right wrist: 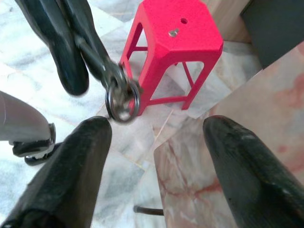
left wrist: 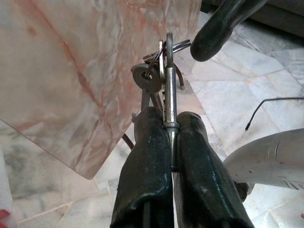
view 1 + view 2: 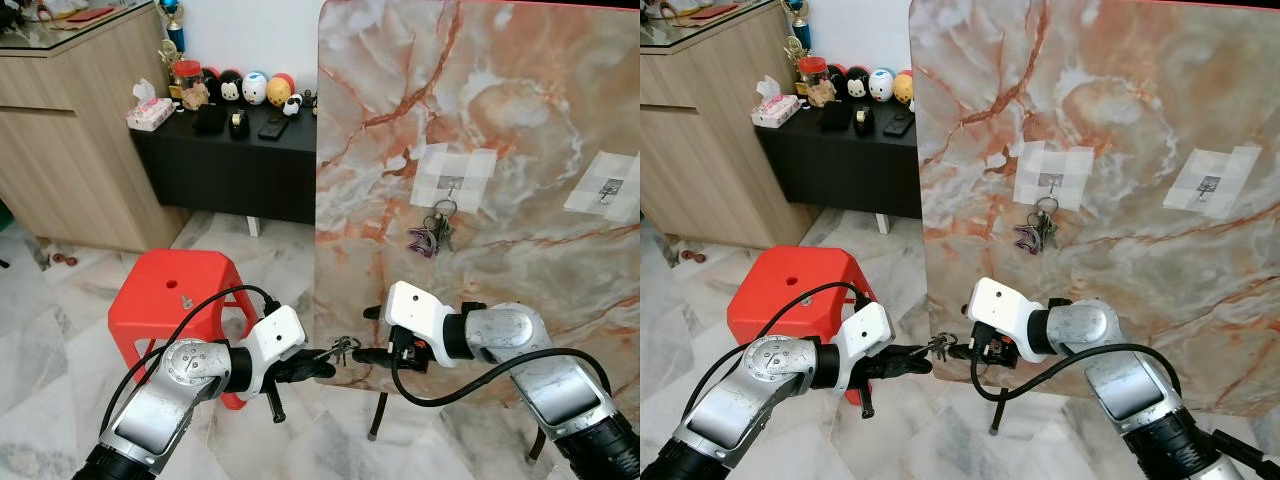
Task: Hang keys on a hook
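My left gripper (image 3: 318,358) is shut on the stem of a metal clip carrying a key ring and keys (image 3: 341,348), low in front of the upright marble board (image 3: 500,100). In the left wrist view the clip (image 2: 167,76) stands up from between the fingers (image 2: 147,156). My right gripper (image 3: 368,336) is open right beside the bunch, the tip of one finger close to the ring (image 1: 121,99) without touching it. Two taped hooks sit on the board: the left hook (image 3: 451,184) carries another key bunch (image 3: 435,232), the right hook (image 3: 610,187) is bare.
A red plastic stool (image 3: 175,290) stands on the marble floor just left of the board. Behind it are a low black cabinet (image 3: 230,160) with small figures and a tissue box, and a wooden counter (image 3: 70,130) at the far left. The board's thin legs (image 3: 376,415) reach the floor.
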### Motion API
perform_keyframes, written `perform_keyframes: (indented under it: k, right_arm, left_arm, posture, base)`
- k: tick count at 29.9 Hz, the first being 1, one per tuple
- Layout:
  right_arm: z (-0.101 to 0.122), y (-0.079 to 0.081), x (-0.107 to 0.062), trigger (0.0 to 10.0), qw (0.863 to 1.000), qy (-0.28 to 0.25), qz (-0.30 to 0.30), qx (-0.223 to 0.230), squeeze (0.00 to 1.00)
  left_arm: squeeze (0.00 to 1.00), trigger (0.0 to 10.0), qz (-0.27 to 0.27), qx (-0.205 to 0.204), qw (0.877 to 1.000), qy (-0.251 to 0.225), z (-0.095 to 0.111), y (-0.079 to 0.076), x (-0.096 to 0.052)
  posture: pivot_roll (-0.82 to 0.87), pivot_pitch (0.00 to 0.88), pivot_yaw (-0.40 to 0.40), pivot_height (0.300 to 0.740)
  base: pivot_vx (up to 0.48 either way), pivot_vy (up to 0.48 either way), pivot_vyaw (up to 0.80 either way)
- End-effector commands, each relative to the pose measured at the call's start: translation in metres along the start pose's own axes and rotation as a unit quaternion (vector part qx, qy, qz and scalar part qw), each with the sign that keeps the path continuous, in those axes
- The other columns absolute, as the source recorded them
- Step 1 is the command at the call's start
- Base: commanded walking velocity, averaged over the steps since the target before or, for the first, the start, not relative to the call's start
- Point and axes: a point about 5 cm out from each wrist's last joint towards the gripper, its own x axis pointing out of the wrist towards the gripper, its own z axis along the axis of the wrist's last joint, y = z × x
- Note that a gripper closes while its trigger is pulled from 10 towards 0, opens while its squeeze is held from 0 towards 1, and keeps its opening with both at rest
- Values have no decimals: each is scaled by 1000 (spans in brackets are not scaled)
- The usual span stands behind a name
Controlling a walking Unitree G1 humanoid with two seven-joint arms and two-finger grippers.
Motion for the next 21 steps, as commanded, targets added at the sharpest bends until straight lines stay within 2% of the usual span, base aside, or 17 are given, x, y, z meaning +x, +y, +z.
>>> perform_keyframes:
  k: [1,5,7,8,9,13,15,17,21]
  right_arm:
    - [-1,-5,-4,10000,1000,-3,-5,0,1000]
    - [-8,-9,-7,10000,1000,10,-15,2,1000]
    - [-14,-14,-7,10000,999,26,-39,4,1000]
    - [-19,-17,-6,10000,998,40,-53,6,816]
    - [-24,-19,-5,10000,997,53,-64,9,12]
    - [-49,-19,8,10000,989,79,-109,59,0]
    - [-67,-11,23,10000,980,87,-141,110,0]
    - [-76,-6,29,10000,975,92,-150,132,0]
    - [-119,20,48,10000,939,127,-210,242,0]
  left_arm:
    - [0,0,-10,11,1000,-2,5,-3,1]
    - [0,0,-12,11,1000,-1,4,-3,0]
    - [0,0,-10,12,1000,0,4,-3,-1]
    - [0,0,-4,13,1000,-1,4,-2,-1]
    - [0,0,5,16,1000,-3,5,0,-1]
    - [0,0,59,17,998,-25,9,10,0]
    - [0,0,90,17,995,-43,12,13,0]
    - [0,0,94,12,994,-51,14,13,1]
    - [0,0,148,16,985,-86,24,17,6]
  posture:
    - [153,62,-36,740]
    - [154,62,-35,740]
    - [153,62,-33,740]
    - [152,62,-33,740]
    - [152,62,-33,740]
    - [153,60,-33,740]
    - [151,58,-36,740]
    - [152,57,-37,740]
    - [157,50,-41,740]
  base:
    - [0,0,0]
    - [0,0,0]
    - [0,0,0]
    - [0,0,0]
    - [0,0,0]
    - [0,0,0]
    - [0,0,0]
    - [0,0,0]
    - [0,0,0]
